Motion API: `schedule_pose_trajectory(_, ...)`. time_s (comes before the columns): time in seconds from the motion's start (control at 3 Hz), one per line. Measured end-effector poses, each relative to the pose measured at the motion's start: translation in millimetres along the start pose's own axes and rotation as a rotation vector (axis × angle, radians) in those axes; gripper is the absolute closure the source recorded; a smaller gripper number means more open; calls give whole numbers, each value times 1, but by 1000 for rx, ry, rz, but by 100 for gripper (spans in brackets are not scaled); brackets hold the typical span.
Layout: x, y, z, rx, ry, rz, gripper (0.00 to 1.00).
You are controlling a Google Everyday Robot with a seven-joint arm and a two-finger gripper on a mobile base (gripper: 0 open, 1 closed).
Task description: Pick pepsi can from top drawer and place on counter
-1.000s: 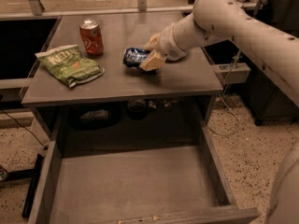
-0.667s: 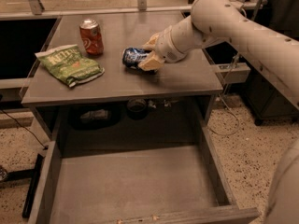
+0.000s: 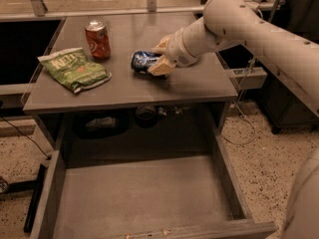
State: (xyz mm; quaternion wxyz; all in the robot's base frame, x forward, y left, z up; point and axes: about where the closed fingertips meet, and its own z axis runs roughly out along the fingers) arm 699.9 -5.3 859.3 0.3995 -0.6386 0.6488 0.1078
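The pepsi can point(image 3: 142, 61), dark blue with white markings, lies on its side on the counter point(image 3: 189, 83) near its middle. My gripper point(image 3: 158, 58) reaches in from the right, and its tan fingers point(image 3: 160, 67) are opening around the can's right end. The can seems to rest on or just above the counter surface. The top drawer point(image 3: 139, 198) is pulled open below the counter, its flat grey bottom bare.
An orange-red soda can point(image 3: 97, 39) stands upright at the counter's back left. A green chip bag point(image 3: 75, 69) lies at the left. Dark items sit on the shelf point(image 3: 124, 123) under the counter. My white arm point(image 3: 249, 29) spans the right side.
The arm has shifted slightly; the gripper and the can stay at about the same spot on the counter.
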Motion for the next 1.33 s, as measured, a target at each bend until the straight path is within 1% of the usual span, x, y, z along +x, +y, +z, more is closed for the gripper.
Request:
schedule_pose_trajectory(0.67,0,0,0,0,0,0,12)
schedule_pose_trajectory(1.0,0,0,0,0,0,0,0)
schedule_pose_trajectory(1.33,0,0,0,0,0,0,0)
